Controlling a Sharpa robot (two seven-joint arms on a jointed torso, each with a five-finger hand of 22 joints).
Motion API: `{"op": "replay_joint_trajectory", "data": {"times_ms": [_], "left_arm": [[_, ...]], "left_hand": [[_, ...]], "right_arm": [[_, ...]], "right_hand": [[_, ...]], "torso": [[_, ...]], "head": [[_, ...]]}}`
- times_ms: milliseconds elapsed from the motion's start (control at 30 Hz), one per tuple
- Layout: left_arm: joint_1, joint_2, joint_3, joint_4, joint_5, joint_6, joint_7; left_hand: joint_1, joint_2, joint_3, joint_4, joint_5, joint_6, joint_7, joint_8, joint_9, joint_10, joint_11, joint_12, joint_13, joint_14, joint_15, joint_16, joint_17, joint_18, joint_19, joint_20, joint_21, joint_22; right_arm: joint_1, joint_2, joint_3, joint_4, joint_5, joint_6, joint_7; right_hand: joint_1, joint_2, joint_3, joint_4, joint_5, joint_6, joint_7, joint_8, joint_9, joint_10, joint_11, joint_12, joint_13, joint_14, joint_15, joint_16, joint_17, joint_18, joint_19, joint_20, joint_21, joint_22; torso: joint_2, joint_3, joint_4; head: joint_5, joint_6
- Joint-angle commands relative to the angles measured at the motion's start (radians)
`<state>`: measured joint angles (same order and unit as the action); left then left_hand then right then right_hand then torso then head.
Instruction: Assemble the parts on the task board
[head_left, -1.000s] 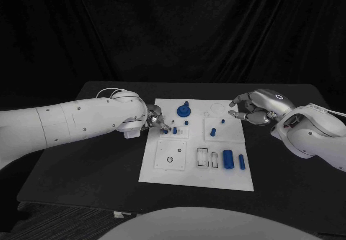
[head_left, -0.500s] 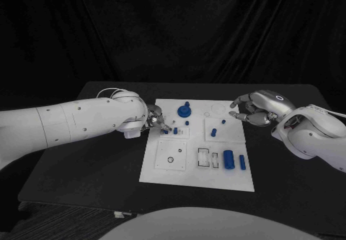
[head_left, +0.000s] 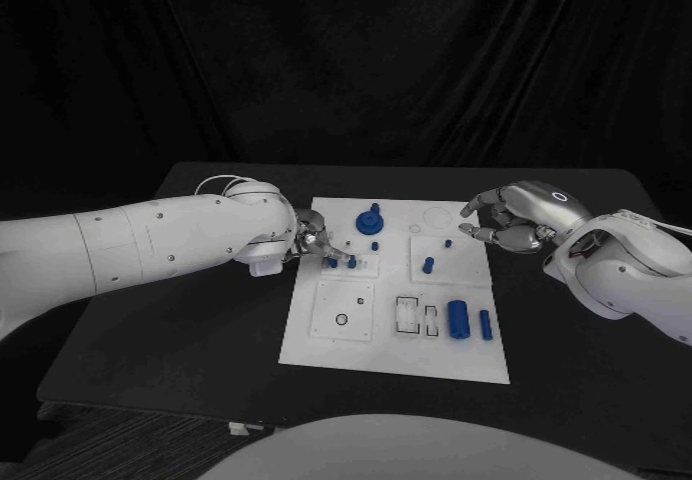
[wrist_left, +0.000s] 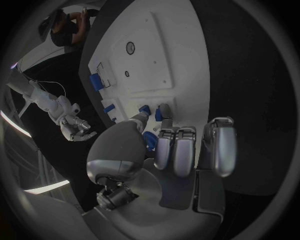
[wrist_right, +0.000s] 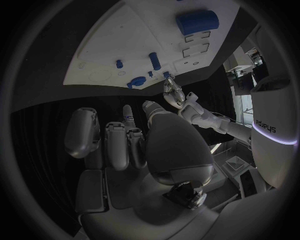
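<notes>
The white task board (head_left: 332, 345) lies in the middle of the black table. My left hand (head_left: 309, 245) reaches over its left edge, and in the left wrist view its thumb and a fingertip (wrist_left: 165, 109) are at two separate small blue pegs (wrist_left: 158, 115) that stand in a small oblong plate. My right hand (head_left: 505, 225) hovers at the board's far right edge with loosely curled fingers (wrist_right: 128, 120) holding nothing. A small blue peg (head_left: 447, 243) stands just in front of it.
More blue parts are on the board: a large knob (head_left: 371, 215) at the far end, a peg (head_left: 428, 265) in the middle, and a thick cylinder (head_left: 457, 318) and a slim one (head_left: 485, 323) at the near right. A black ring (head_left: 339, 320) and rectangular slots (head_left: 407, 312) lie nearby.
</notes>
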<state>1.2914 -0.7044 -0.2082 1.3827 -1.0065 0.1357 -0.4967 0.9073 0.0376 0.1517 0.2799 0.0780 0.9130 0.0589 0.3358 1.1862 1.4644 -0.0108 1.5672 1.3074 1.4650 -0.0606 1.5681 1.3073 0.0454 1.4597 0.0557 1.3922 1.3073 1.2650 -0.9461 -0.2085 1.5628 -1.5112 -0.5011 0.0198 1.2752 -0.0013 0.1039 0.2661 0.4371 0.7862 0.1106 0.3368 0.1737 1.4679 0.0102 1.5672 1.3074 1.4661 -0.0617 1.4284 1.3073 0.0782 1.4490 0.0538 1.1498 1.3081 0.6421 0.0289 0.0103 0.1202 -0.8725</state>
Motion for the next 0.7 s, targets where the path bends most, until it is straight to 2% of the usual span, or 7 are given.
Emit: {"op": "replay_joint_trajectory", "data": {"times_ms": [33, 67, 200, 333, 500, 567, 700], "left_arm": [[-0.004, -0.001, -0.005, -0.001, 0.002, 0.02, -0.012], [-0.004, -0.002, -0.005, 0.0, 0.002, 0.012, -0.008], [-0.004, -0.006, -0.005, 0.0, 0.002, 0.001, -0.004], [-0.005, -0.008, -0.005, 0.001, 0.002, -0.005, 0.0], [-0.005, -0.008, -0.005, 0.002, 0.002, -0.008, 0.005], [-0.005, -0.008, -0.005, 0.001, 0.002, -0.011, 0.01], [-0.005, -0.008, -0.005, 0.002, 0.002, -0.017, 0.022]], "left_hand": [[-0.028, 0.008, -0.025, 0.011, -0.015, 0.004, 0.004, -0.005, 0.0, 0.106, 0.007, 0.004, 0.263, 0.106, 0.008, 0.003, 0.263, 0.002, -0.003, 0.004, -0.004, 0.2], [-0.06, 0.019, -0.05, 0.012, -0.016, 0.008, 0.003, 0.001, 0.007, 0.106, 0.007, 0.004, 0.263, 0.106, 0.008, 0.003, 0.263, 0.003, -0.002, 0.004, -0.005, 0.2], [-0.092, 0.035, -0.085, 0.013, -0.014, 0.011, 0.0, 0.029, 0.035, 0.106, 0.005, 0.004, 0.263, 0.106, 0.007, 0.003, 0.263, 0.003, -0.002, 0.003, -0.005, 0.2], [-0.109, 0.058, -0.118, 0.013, 0.008, 0.002, -0.003, 0.064, 0.078, 0.106, 0.002, 0.004, 0.263, 0.106, 0.005, 0.003, 0.263, 0.002, -0.001, 0.001, -0.005, 0.2], [-0.112, 0.069, -0.131, 0.014, 0.024, -0.004, -0.004, 0.075, 0.094, 0.106, 0.001, 0.004, 0.263, 0.106, 0.004, 0.003, 0.263, 0.003, -0.001, 0.001, -0.006, 0.2], [-0.116, 0.081, -0.142, 0.013, 0.045, -0.008, -0.005, 0.085, 0.107, 0.106, 0.0, 0.004, 0.263, 0.106, 0.003, 0.003, 0.263, 0.003, -0.002, 0.0, -0.007, 0.2], [-0.115, 0.091, -0.152, 0.013, 0.063, -0.011, -0.006, 0.093, 0.118, 0.106, 0.0, 0.004, 0.263, 0.106, 0.003, 0.003, 0.263, 0.003, -0.001, 0.0, -0.006, 0.2]], "right_arm": [[-0.003, 0.0, 0.001, 0.0, -0.002, 0.005, -0.017], [-0.003, -0.001, 0.001, 0.0, -0.002, 0.005, -0.017], [-0.003, -0.001, 0.001, 0.0, -0.002, 0.005, -0.017], [-0.003, 0.0, 0.001, 0.0, -0.002, 0.005, -0.017], [-0.003, 0.0, 0.001, 0.0, -0.002, 0.004, -0.016], [-0.003, 0.0, 0.001, 0.0, -0.002, 0.004, -0.016], [-0.003, 0.0, 0.001, 0.0, -0.002, 0.003, -0.016]], "right_hand": [[0.009, 0.001, 0.007, 0.001, 0.004, 0.003, 0.001, -0.001, -0.001, 0.103, 0.007, 0.004, 0.263, 0.073, 0.009, -0.004, 0.123, 0.003, 0.003, 0.0, -0.006, 0.154], [0.009, 0.001, 0.007, 0.001, 0.004, 0.003, 0.001, -0.001, -0.001, 0.103, 0.007, 0.004, 0.263, 0.073, 0.009, -0.004, 0.123, 0.003, 0.003, 0.0, -0.006, 0.154], [0.01, 0.001, 0.007, 0.001, 0.005, 0.003, 0.001, -0.001, -0.002, 0.103, 0.007, 0.004, 0.263, 0.073, 0.009, -0.003, 0.123, 0.003, 0.003, 0.0, -0.005, 0.154], [0.01, 0.001, 0.007, 0.001, 0.005, 0.003, 0.001, -0.001, -0.002, 0.103, 0.007, 0.004, 0.263, 0.073, 0.009, -0.003, 0.123, 0.003, 0.003, 0.0, -0.005, 0.154], [0.009, 0.001, 0.007, 0.001, 0.005, 0.003, 0.001, -0.001, -0.002, 0.103, 0.007, 0.004, 0.263, 0.073, 0.009, -0.004, 0.123, 0.003, 0.003, 0.0, -0.006, 0.154], [0.009, 0.001, 0.007, 0.001, 0.005, 0.003, 0.001, -0.001, -0.002, 0.103, 0.007, 0.004, 0.263, 0.073, 0.009, -0.004, 0.123, 0.003, 0.003, 0.0, -0.006, 0.154], [0.009, 0.001, 0.007, 0.001, 0.005, 0.003, 0.001, -0.001, -0.002, 0.103, 0.007, 0.004, 0.263, 0.073, 0.009, -0.004, 0.123, 0.003, 0.003, 0.0, -0.006, 0.154]], "torso": [[0.0, 0.0004, 0.0004], [0.0, 0.0002, 0.0001], [0.0, -0.0002, -0.0005], [0.0, 0.0, -0.0007], [0.0, 0.0004, -0.0009], [0.0, 0.0003, -0.0004], [0.0, 0.0005, 0.0002]], "head": [[-0.001, 0.0], [-0.001, 0.0], [0.0, 0.0], [0.001, 0.0], [0.0, 0.0], [0.0, 0.0], [-0.001, 0.0]]}}
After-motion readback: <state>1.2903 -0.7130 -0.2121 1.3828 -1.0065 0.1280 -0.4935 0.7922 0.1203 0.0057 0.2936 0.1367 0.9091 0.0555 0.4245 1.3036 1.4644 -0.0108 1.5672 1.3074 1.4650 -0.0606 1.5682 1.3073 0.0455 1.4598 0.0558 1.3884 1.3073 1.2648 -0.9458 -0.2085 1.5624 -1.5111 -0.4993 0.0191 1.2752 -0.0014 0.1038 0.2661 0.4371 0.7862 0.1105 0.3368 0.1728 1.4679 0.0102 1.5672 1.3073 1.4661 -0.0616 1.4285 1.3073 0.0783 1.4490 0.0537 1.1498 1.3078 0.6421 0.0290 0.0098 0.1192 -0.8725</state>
